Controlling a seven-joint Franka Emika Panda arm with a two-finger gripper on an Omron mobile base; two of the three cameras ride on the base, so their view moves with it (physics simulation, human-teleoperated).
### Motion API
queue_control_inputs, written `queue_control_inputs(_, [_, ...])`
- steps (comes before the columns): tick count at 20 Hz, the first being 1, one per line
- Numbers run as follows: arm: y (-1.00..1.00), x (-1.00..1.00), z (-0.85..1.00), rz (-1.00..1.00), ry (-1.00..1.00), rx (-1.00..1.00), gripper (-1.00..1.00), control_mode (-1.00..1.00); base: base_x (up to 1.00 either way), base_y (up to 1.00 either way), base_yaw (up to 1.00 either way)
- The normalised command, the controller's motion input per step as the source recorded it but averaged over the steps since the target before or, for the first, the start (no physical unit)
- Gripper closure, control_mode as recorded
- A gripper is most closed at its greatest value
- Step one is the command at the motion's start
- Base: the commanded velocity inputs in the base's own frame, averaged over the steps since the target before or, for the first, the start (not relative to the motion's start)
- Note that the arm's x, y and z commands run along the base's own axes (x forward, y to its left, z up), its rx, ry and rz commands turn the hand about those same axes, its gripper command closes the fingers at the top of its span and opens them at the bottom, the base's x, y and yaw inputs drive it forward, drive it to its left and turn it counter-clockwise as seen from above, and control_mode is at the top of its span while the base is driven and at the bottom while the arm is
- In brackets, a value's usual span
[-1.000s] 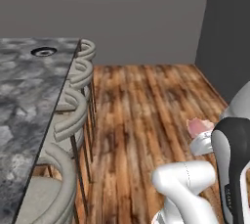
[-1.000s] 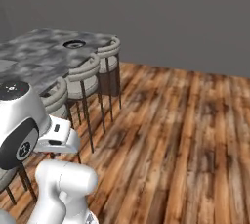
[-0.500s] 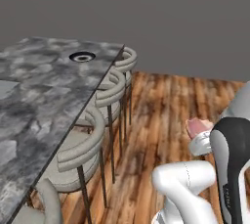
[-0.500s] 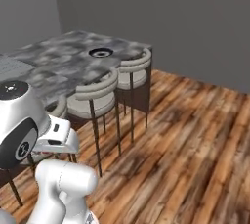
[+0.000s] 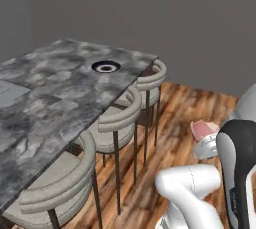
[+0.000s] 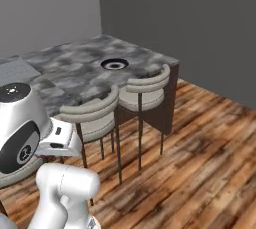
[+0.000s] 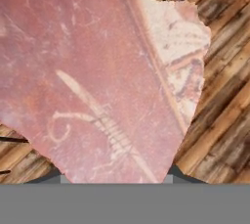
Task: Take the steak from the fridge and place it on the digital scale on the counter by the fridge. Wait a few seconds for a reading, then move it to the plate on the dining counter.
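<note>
Ahead at eleven o'clock: the dining counter [image 5: 55, 93], a long grey marbled slab whose near overhanging edge runs away from me in the left base view
On the slab: the plate [image 5: 106, 66], dark rim and white centre, sits near the far end, well in from every edge; in the right base view the plate [image 6: 114, 64] lies just behind the far chair's back
Along the edge: three chairs [image 5: 120, 123] with curved pale backs are tucked against the counter's near side, their thin dark legs standing out onto the floor
Open room: bare wooden floor [image 6: 200, 158] spreads from twelve to three o'clock in the right base view, up to the grey wall [image 6: 200, 28]
Counter corner: the far end of the slab stops short of the wall, with floor between
Arm pose: my arm is folded low and close to the base, elbow bent, hand held out at about two o'clock in the left base view, above the floor and well apart from the counter
My gripper [image 5: 206, 140]: pinching the steak [image 5: 202, 128], which sticks up pink beyond the fingers
Hand view: the steak [image 7: 97, 71] hangs right before the lens, pink-red with a pale fatty edge at three o'clock, floor planks behind it
</note>
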Motion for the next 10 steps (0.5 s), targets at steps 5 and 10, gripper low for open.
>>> queue_control_inputs(5, [0.00, 0.00, 0.00, 0.00, 0.00, 0.00, 1.00, 1.00, 1.00, -0.82, 0.48])
queue_control_inputs(10, [0.00, 0.00, 0.00, 0.00, 0.00, 0.00, 1.00, 1.00, 1.00, -0.95, 0.45])
